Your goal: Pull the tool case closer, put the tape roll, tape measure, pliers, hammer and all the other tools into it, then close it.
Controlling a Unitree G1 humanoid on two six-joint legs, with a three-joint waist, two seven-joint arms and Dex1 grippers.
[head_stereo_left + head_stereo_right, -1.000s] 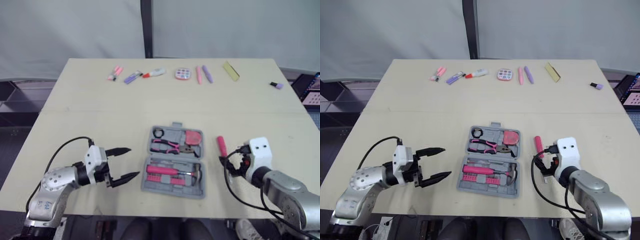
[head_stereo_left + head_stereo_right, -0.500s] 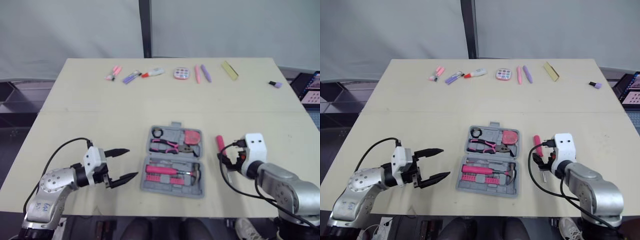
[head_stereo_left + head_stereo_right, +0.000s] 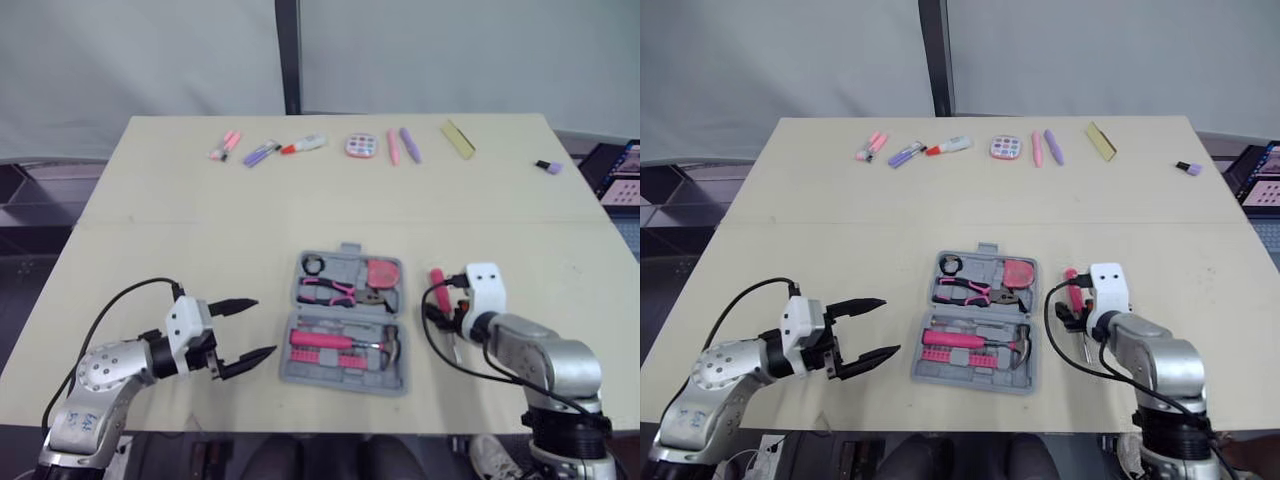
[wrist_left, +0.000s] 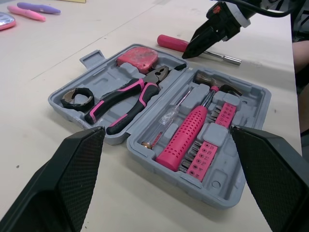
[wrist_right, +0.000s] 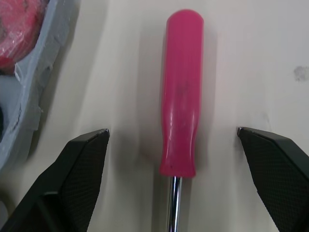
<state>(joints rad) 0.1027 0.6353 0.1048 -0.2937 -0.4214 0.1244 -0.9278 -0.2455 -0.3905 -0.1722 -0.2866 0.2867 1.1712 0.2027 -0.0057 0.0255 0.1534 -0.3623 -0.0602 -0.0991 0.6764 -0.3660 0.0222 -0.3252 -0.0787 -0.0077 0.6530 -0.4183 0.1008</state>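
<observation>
While beside the tool case [image 3: 345,322], screwdriver [image 5: 181,111] lengthwise within the spread-open right gripper [image 5: 172,130], handle farthest from robot

R gripper [image 5: 172,129]: shifted left twd tool case [image 3: 347,322], now over screwdriver [image 5: 181,92].
Fingers [image 5: 72,169]: spread, now straddling pink handle, not touching it.

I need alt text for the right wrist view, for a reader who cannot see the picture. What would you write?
A pink-handled screwdriver lies on the beige table, centred between the two open black fingers of the right pincer, which do not touch it. Beside it is the edge of the grey tool case, with a red tape measure inside.
</observation>
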